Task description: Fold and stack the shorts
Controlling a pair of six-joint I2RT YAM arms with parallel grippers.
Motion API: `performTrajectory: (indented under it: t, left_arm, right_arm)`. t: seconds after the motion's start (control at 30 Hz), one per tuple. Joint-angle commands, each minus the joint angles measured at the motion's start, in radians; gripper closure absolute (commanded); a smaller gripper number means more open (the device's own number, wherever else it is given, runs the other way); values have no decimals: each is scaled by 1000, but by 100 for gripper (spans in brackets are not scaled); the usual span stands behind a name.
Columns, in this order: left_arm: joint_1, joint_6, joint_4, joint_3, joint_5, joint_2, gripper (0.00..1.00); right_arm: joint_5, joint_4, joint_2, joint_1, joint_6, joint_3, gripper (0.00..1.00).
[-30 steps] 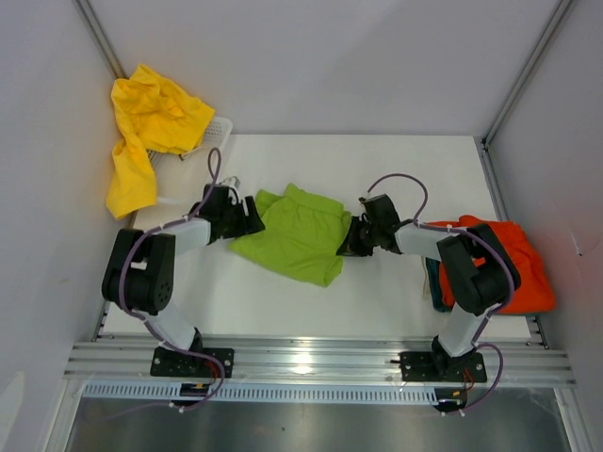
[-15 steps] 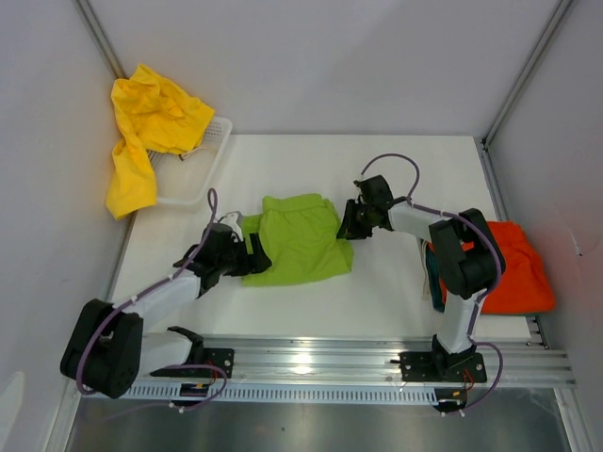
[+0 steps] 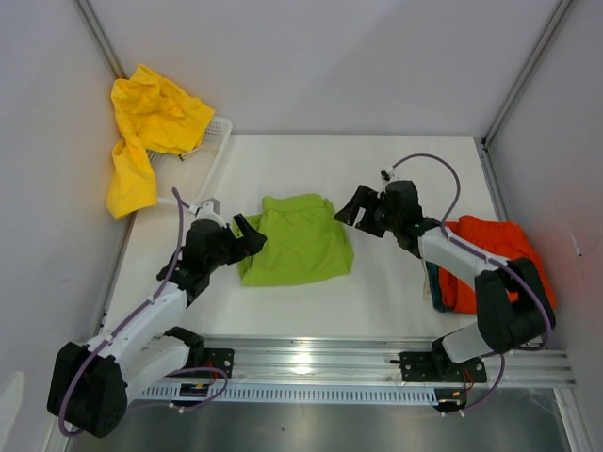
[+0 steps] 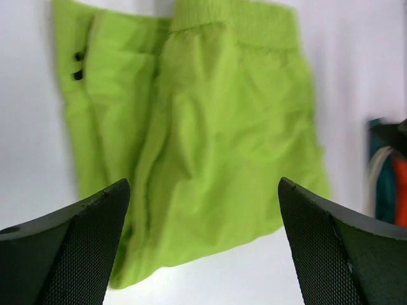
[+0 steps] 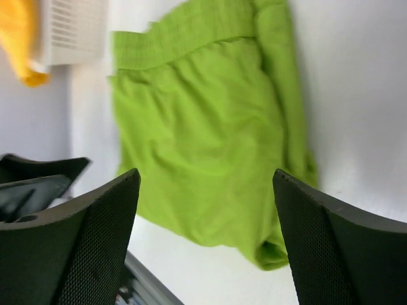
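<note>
Shorts (image 3: 297,240) in lime green, folded flat on white surface (image 3: 377,292), left end effector (image 3: 251,235) and right end effector (image 3: 348,207) flanking them, fingers of both apart, holding nothing

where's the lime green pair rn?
Top view: the lime green shorts lie mid-table, between the left hand and the right hand, both open and gripping nothing. The white basket sits to their far left.

A white slatted basket (image 3: 209,155) sits at the far left corner of the white table (image 3: 405,174), a metal rail (image 3: 311,360) lining its near edge.
</note>
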Motion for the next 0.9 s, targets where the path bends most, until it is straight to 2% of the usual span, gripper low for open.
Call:
performTrajectory:
  t: [0.0,0.03,0.13,0.33,0.43,0.47,0.57,0.6,0.67,0.8,0.87]
  left_arm:
    - [-38,-199,266,-105,28,-88,1]
    - [-81,-231,305,-113,9,-90,1]
    - [-162,-259,374,-104,-63,-44,1]
    - [-289,-316,561,-101,-92,73,1]
    - [-313,-348,653,-138,-101,114,1]
    - [-313,-362,685,-156,-103,131,1]
    - [-325,-416,829,-242,-126,162,1]
    - [-325,-426,866,-266,-126,198,1]
    - [-327,-437,916,-279,-130,240,1]
    - [-323,-489,1096,-340,-147,397,1]
    - [-319,-506,1133,-336,-146,456,1]
  right_arm:
    - [-49,404,-110,33,243,-157,13]
    - [-42,464,-127,60,327,-217,9]
    - [-39,703,-92,115,473,-297,8]
    - [-51,974,45,209,598,-323,7]
    - [-73,1076,137,227,659,-343,7]
    - [-81,1175,167,227,682,-369,7]
    - [-87,1337,315,223,778,-406,6]
    - [-85,1454,397,220,821,-424,4]
    - [-81,1549,465,217,848,-434,3]
    - [-62,1548,507,195,820,-458,3]
    - [-52,1510,491,186,793,-478,3]
